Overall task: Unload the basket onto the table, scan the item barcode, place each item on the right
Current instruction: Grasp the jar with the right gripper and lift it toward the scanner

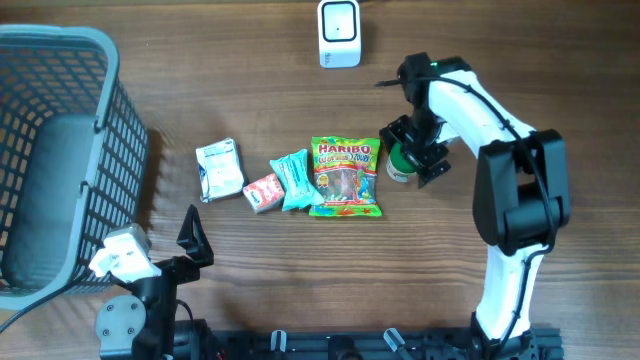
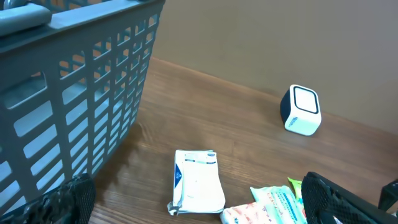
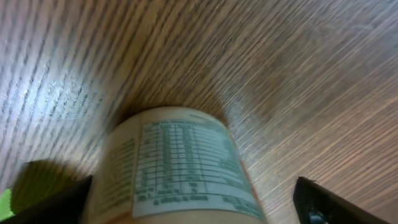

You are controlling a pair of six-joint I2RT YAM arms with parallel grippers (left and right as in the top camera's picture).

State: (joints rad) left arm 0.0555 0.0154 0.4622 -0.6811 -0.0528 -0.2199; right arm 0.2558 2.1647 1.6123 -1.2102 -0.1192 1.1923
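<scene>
Green HARIBO bag [image 1: 345, 177] mid-table; right tool [image 1: 415, 152] spread around labelled bottle [image 1: 398, 166]; left tool [image 1: 195, 240] spread.

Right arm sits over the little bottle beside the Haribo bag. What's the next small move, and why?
Probably close the right gripper on the bottle. The right wrist view shows the jaws open with the bottle between the fingers and nothing gripped yet. It needs to be held before it can go to the white scanner.
</scene>
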